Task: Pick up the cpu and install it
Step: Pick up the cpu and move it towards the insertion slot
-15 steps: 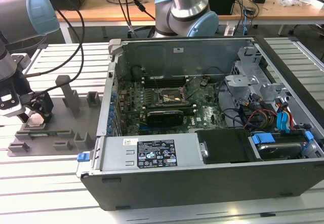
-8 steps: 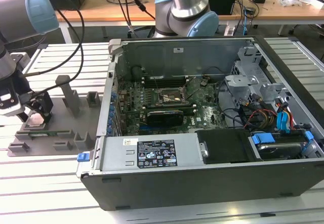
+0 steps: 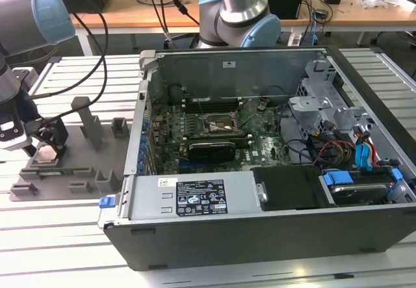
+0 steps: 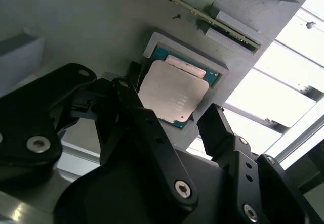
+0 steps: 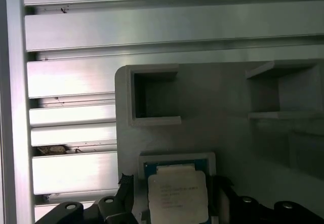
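A slatted aluminium desk (image 3: pixel 58 236) carries a grey fixture plate (image 3: pixel 84 171) toward the exterior view's left and an open computer case (image 3: pixel 260 229) beside it; wooden benches (image 3: pixel 130 16) strewn with cables stand behind. The arm (image 3: pixel 39 12) reaches down over the plate, its gripper (image 3: pixel 40 146) pointing at the desk. The cpu (image 4: pixel 172 95) lies flat in a shallow square recess of the plate. The gripper is spread wide – one finger on either side of the cpu, gaps showing – and holds nothing.
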### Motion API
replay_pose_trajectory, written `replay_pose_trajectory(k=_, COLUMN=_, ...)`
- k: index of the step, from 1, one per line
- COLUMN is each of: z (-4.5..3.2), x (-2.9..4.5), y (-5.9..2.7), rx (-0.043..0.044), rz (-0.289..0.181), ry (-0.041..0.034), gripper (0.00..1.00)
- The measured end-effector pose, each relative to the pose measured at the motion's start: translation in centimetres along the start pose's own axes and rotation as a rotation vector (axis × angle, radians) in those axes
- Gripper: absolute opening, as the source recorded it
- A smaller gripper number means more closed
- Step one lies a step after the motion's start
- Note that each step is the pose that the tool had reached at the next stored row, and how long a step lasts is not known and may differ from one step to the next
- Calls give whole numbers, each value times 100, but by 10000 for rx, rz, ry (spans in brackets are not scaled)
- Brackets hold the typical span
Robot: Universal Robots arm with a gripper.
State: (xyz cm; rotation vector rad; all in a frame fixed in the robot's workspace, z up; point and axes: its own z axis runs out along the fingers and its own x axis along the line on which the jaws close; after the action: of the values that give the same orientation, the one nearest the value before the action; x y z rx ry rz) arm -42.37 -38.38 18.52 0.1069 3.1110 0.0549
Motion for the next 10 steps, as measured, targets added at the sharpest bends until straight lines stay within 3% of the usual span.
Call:
replay_pose_trajectory(k=6, z=-1, x=1, y=-1, rx=-12, rz=-516, ry=38, gripper=72)
replay_pose_trajectory(k=10, z=-1, x=0, y=0, rx=-15, rz=-570, ry=42, gripper=72)
